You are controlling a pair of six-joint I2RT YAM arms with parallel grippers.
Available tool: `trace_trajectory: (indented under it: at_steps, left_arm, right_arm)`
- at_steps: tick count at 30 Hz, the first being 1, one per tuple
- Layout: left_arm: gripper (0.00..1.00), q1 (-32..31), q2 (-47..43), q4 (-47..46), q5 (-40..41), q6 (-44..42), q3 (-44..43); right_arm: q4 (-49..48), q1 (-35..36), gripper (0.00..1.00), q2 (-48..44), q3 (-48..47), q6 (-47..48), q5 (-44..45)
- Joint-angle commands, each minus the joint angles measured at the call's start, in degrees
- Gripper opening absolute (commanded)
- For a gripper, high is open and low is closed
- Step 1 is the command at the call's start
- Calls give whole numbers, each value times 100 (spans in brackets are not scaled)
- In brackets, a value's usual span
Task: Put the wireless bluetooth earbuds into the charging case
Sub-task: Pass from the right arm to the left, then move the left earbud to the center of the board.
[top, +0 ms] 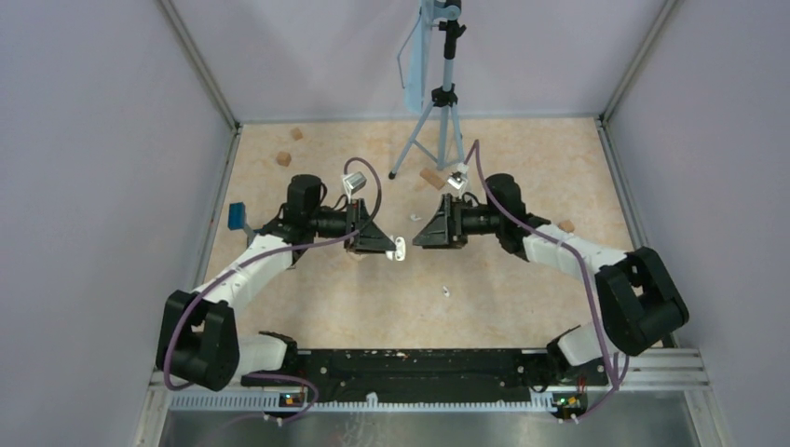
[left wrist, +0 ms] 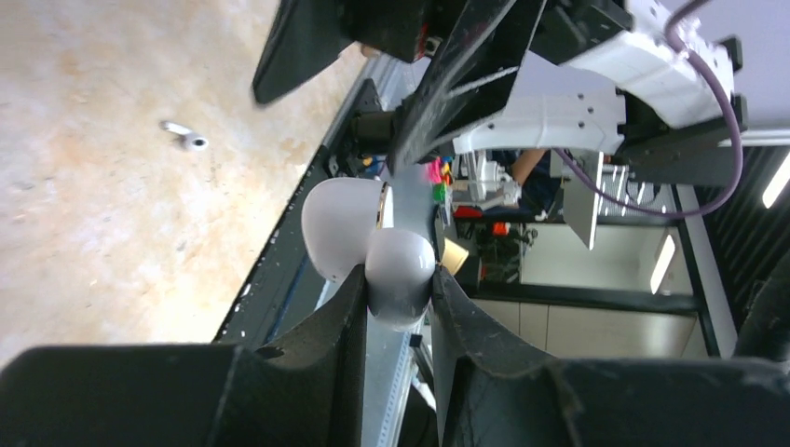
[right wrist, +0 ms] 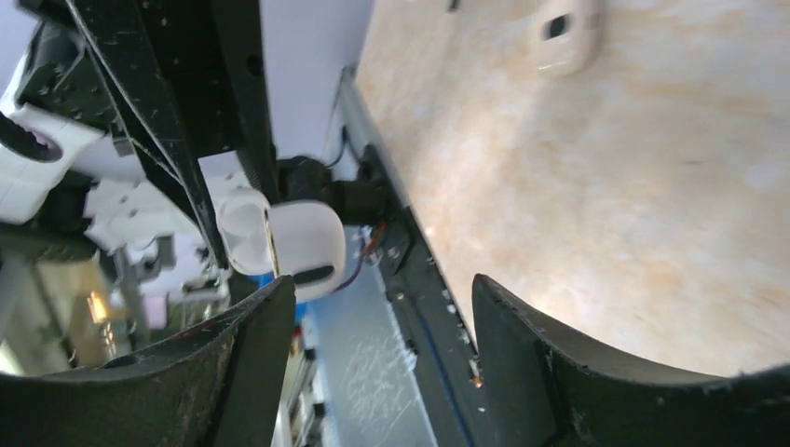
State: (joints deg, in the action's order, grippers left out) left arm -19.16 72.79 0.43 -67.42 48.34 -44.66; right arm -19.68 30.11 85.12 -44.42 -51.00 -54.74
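White charging case (left wrist: 402, 264), black left claw (left wrist: 398, 281), mottled beige table (top: 522, 279).

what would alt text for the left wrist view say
The left gripper is shut on a small white rounded plastic charging case with its lid open. One tiny white plastic earbud lies on the tan mottled tabletop at upper left; the black-and-white right arm fills the top.

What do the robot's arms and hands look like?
The left arm and right arm are white shells with bulky black joints; a purple cable loops along each. The left hand and right hand are black wedges with two curved fingers.
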Motion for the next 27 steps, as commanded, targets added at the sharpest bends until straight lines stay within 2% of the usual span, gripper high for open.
trace_trajectory:
  at_steps: [1, 3, 5, 9, 11, 17, 23, 27]
  left_arm:
    - [0, 475, 18, 789, -101, -653, -135]
    - [0, 694, -19, 927, -99, -793, -107]
    - [0, 888, -22, 988, -107, -877, -72]
    - [0, 1195, 25, 1227, -42, -1111, -53]
    - [0, 1447, 14, 1453, 211, -1230, 10]
    - [0, 2080, -166, 1034, 147, -1005, 734]
    - [0, 2248, -370, 1260, 345, -1098, 793]
    - [0, 2446, -500, 1035, 330, -958, 903]
  right_arm:
    - [2765, -253, 68, -693, -562, 1667, 1767]
    - [3704, -185, 65, -886, -661, 2086, 2965]
    - [4055, -130, 62, -1072, -462, 2237, 3693]
    - [4175, 125, 53, -1269, -101, 2258, 4385]
    - [4222, 452, 44, -1175, -192, 2347, 4823]
    - [4014, 986, 41, -390, -834, 2722, 5330]
    - [3540, 1159, 37, 643, -1697, 3132, 5876]
    - [2948, 1164, 31, 1110, -1913, 3282, 6180]
